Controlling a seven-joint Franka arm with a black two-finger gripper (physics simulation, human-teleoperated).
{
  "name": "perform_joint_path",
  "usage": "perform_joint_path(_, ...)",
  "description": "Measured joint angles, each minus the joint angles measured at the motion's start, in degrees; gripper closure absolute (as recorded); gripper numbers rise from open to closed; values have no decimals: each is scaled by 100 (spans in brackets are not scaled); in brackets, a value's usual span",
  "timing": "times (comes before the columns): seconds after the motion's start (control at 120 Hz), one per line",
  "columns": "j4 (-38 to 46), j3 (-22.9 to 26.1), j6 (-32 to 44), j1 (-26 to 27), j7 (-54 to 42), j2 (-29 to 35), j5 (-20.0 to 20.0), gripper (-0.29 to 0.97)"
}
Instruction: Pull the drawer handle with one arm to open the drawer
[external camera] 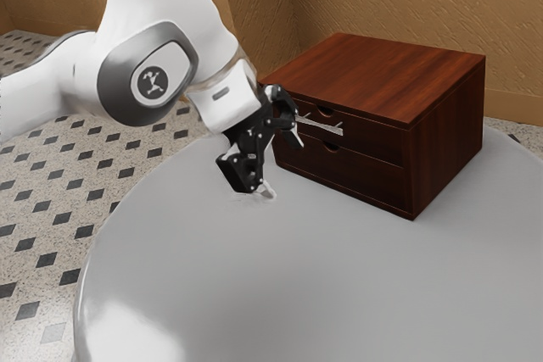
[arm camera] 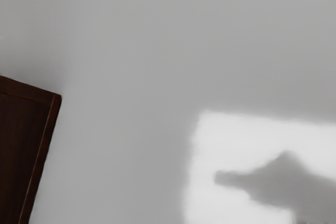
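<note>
The drawer handle (external camera: 321, 126) lies level across the cabinet (external camera: 441, 125) front; the jaws' spread cannot be told.

No words legible — only a white emblem (external camera: 153, 81) on the arm (external camera: 51, 82).

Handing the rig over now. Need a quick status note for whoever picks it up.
Gripper: holds nothing, low over the table in front of the cabinet, below the handle; open or shut is unclear.
Handle: metal bar on the upper drawer, not grasped.
Done: nothing visible; both drawer fronts look flush.
Left: reach the handle, grasp it, pull the drawer out.
</note>
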State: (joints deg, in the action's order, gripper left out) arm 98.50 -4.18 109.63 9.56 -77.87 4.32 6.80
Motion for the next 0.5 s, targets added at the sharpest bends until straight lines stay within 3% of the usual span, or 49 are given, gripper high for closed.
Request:
perform_joint_path(0.258,-20,-41,993,-261,-870,-453,111,0)
perform_joint_path(0.5,-506,-48,1402,-390,-1375,-1056,170,0)
